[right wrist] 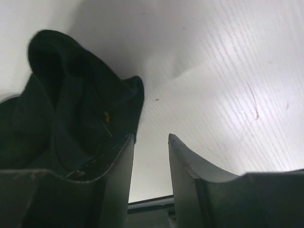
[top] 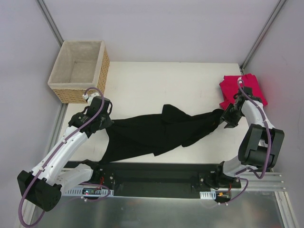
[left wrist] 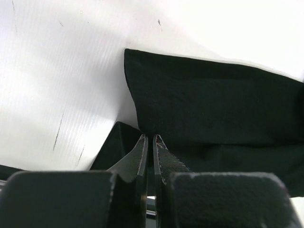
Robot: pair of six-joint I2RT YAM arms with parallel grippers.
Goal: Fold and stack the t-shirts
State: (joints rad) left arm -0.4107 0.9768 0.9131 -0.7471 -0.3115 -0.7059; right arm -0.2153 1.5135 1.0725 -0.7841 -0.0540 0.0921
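- Now, mid-spread on the black t-shirt (top: 156, 133): strung out as a rumpled band across the near half of the table (top: 156, 80), not yet flat, not yet folded.
- Clenched tight on that shirt's left edge with the left gripper (left wrist: 148, 138), hem pinched right at the fingertips.
- Gaping over on the other side with the right gripper (right wrist: 149, 138): jaws parted, bare tabletop between them, nothing caught.
- Lying just beside the right gripper's left finger, outside the gap: the shirt's bunched right end.
- Sitting at the far right corner, the pinkish-red t-shirt (top: 242, 88): a compact heap, seemingly folded; hard to judge how neatly.
- Parked far left, the wicker basket (top: 76, 95), no part in this.
- Next, most likely: calls for shifting the right gripper onto that bunched end, closing on it, then drawing both ends apart to flatten the cloth before any fold.
- Worth watching: snagging too many layers in the bunch.
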